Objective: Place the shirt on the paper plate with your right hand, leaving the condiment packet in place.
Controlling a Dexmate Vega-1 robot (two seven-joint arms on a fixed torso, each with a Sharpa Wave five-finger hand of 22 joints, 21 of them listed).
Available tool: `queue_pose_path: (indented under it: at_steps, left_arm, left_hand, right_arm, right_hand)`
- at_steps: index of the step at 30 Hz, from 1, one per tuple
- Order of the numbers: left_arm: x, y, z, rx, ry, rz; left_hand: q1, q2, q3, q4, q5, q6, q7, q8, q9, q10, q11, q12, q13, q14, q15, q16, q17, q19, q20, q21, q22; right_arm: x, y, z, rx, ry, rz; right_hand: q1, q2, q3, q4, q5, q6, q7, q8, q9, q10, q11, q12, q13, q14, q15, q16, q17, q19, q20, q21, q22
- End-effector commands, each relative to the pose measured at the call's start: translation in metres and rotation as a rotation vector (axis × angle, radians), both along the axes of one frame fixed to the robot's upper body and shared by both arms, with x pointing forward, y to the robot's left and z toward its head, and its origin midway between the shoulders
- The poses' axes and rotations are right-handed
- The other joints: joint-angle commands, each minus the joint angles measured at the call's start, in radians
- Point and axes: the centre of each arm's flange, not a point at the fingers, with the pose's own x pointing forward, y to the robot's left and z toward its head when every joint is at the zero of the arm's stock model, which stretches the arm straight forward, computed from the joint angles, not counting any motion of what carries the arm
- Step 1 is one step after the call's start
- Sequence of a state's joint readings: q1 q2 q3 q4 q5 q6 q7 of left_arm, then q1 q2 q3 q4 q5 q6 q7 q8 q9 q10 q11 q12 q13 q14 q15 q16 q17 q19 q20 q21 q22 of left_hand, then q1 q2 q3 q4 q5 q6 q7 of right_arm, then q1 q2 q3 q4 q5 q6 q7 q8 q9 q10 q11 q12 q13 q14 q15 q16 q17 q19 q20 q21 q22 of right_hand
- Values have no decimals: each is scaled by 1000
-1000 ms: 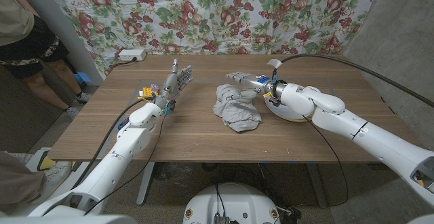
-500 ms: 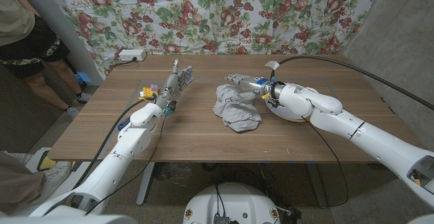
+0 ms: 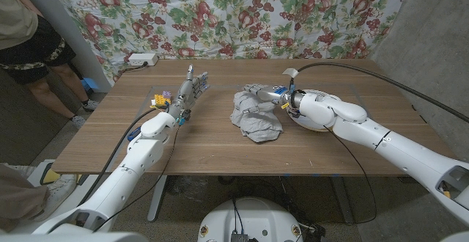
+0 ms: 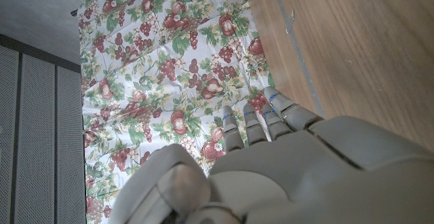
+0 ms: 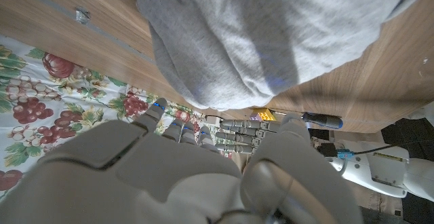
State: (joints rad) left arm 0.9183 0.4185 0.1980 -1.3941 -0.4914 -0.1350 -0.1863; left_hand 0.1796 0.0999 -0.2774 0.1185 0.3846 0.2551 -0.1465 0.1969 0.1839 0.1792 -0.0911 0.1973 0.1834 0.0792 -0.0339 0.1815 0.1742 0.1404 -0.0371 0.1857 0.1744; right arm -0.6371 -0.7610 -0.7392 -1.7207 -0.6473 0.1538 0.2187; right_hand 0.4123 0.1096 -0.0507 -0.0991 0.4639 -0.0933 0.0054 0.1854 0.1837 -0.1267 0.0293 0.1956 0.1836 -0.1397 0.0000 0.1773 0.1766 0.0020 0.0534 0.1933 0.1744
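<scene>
In the head view the grey shirt lies crumpled on the wooden table, near its middle; the right hand reaches in from the right and sits over the shirt's upper right edge, its fingers extended onto the cloth, though whether they pinch it I cannot tell; the paper plate lies just right of the shirt, mostly covered by the right forearm; the left hand stands on its edge well left of the shirt, fingers straight and holding nothing; a small yellow condiment packet lies beside the left wrist, near the table's left edge; a white power strip rests at the far left corner, before the fruit-print cloth; a person stands at the left edge of the picture.

In the left wrist view the left hand has its fingers straight and close together, over bare table, with the fruit-print cloth beyond.

In the right wrist view the right hand has its fingertips at the shirt's edge, thumb apart; the grip is unclear; the left hand shows beyond.
</scene>
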Motion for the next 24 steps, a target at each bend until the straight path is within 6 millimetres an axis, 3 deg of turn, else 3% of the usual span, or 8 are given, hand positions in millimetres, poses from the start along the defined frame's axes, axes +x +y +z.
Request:
queue_pose_path:
  at_steps: [1, 5, 9, 24]
  left_arm:
    - [2, 3, -1, -3, 5, -8]
    - [3, 4, -2, -5, 6, -7]
    - [4, 5, -2, -8, 7, -8]
    - [5, 6, -3, -9, 9, -8]
  left_hand:
    - [12, -1, -3, -1, -1, 4, 2, 1, 2, 0, 3, 4, 5, -4, -76, 2, 3, -3, -57, 8, 1]
    - [12, -1, -3, -1, -1, 4, 2, 1, 2, 0, 3, 4, 5, -4, -76, 2, 3, -3, -58, 7, 1]
    - [12, -1, -3, -1, -1, 2, 3, 0, 2, -1, 2, 4, 5, -5, -76, 2, 3, -3, -58, 7, 1]
    - [13, -1, -4, 0, -2, 3, 2, 1, 2, -1, 1, 4, 5, -5, -76, 2, 3, -3, -57, 8, 2]
  right_arm:
    - [7, 6, -4, -44, 33, -27]
    - [9, 8, -5, -46, 39, -33]
    - [11, 11, -7, -57, 44, -30]
    - [13, 22, -12, -80, 55, -13]
  right_hand:
    - [17, 9, 6, -8, 6, -31, 3, -1, 6, -28, 5, -5, 4, -18, 7, 1, 3, -12, 6, -2, 2]
    - [30, 12, 9, -14, 8, -57, 8, -4, 6, -47, 14, -8, 5, -22, 9, 2, 2, -5, 12, 1, 2]
    - [53, 13, 14, -25, 10, -73, 9, 0, 7, -59, 16, -4, 5, -15, 26, 5, 1, 58, 18, 21, 2]
    - [67, 14, 17, -31, 12, -80, 7, 3, 7, -68, 24, -3, 4, -19, 28, 4, 1, 55, 22, 16, 2]
